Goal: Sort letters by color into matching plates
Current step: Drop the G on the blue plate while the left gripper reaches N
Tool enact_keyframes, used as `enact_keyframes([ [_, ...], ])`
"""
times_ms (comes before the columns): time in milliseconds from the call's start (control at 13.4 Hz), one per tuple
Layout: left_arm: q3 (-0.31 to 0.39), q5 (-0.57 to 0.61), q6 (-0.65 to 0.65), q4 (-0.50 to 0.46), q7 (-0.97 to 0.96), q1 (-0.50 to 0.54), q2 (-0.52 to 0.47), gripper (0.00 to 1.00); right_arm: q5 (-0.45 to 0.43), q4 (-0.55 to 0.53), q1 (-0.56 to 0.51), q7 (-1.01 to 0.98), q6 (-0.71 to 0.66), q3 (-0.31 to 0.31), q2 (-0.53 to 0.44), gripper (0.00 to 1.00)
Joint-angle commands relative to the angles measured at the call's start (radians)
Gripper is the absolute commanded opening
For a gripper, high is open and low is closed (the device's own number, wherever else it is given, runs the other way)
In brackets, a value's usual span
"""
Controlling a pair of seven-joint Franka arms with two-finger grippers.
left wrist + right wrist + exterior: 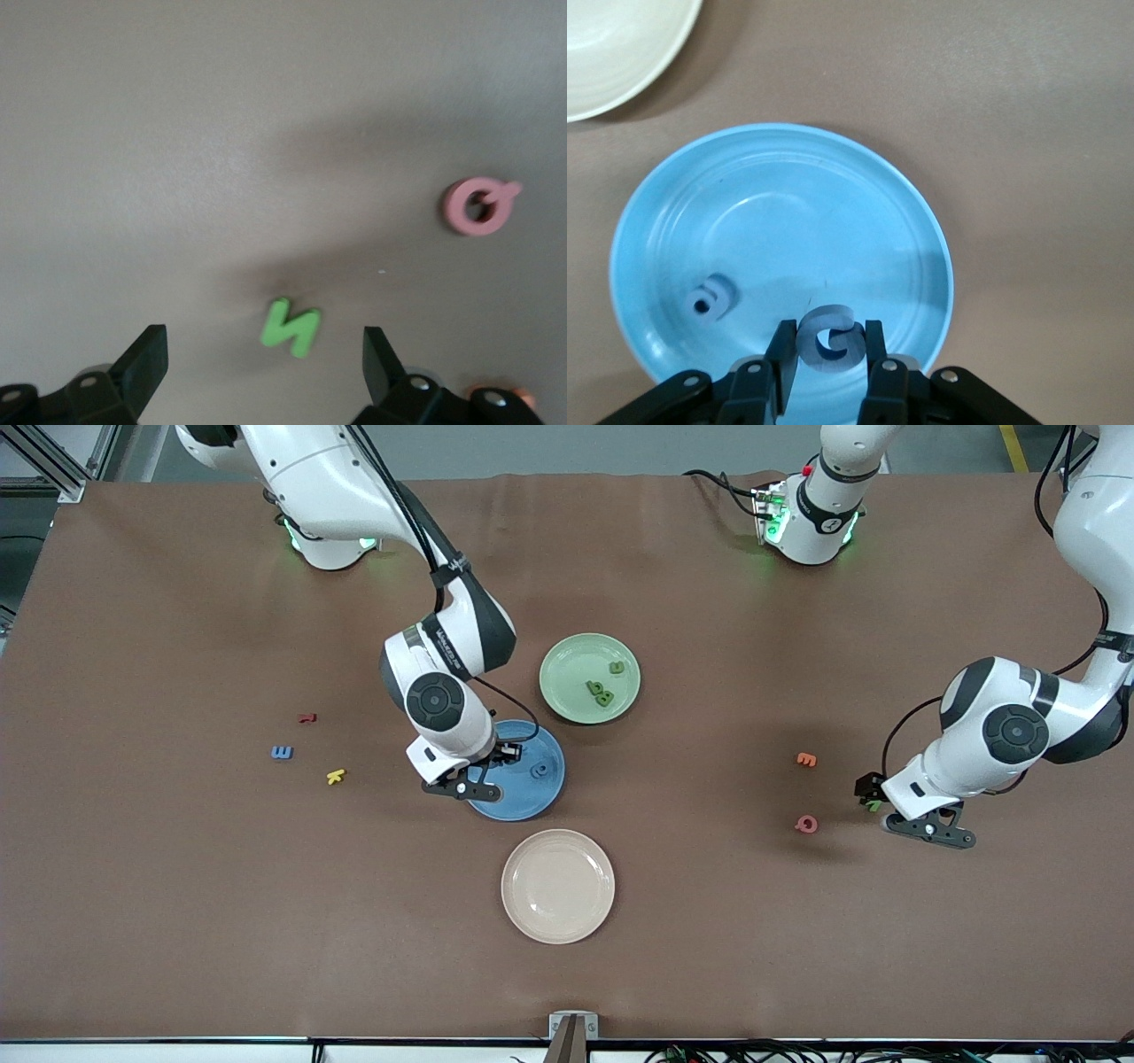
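1. My front camera looks down from high across the table, facing both bases.
2. My left wrist camera looks closely down at the green letter (290, 328).
3. My right wrist camera shares the blue plate (912, 221) with the front view.

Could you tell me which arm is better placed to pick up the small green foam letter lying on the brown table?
The left arm. The left gripper hangs open directly over the small green foam letter, fingers either side. The right gripper is over the round blue plate, shut on a blue foam letter.
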Motion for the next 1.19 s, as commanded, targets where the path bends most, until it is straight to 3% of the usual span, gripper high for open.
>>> enact_keyframes([
  [0,0.037,0.020,0.091,-0.030,0.168,0.007,0.010,0.95,0.018,0.028,0.004,-0.009,-0.001,-0.009,0.017,0.13],
  [373,0.047,0.020,0.112,-0.050,0.379,0.015,0.010,0.85,0.052,-0.017,-0.037,-0.108,0.080,0.020,0.025,0.14],
  [596,0.048,0.020,0.113,-0.061,0.398,0.013,0.015,0.76,0.080,-0.030,-0.033,-0.149,0.085,0.020,0.025,0.14],
  [820,0.048,0.020,0.113,-0.072,0.394,0.013,0.024,0.73,0.080,-0.032,-0.029,-0.150,0.086,0.019,0.025,0.16],
  [894,0.050,0.020,0.113,-0.073,0.391,0.015,0.024,0.73,0.080,-0.032,-0.028,-0.150,0.086,0.019,0.025,0.23],
  [969,0.057,0.020,0.113,-0.073,0.391,0.013,0.024,0.72,0.080,-0.032,-0.026,-0.149,0.083,0.020,0.023,0.54],
  [1043,0.060,0.020,0.113,-0.073,0.391,0.013,0.025,0.71,0.080,-0.032,-0.026,-0.146,0.081,0.020,0.023,0.73],
  [1118,0.062,0.020,0.118,-0.073,0.393,0.013,0.027,0.70,0.080,-0.032,-0.026,-0.134,0.071,0.020,0.017,0.99],
])
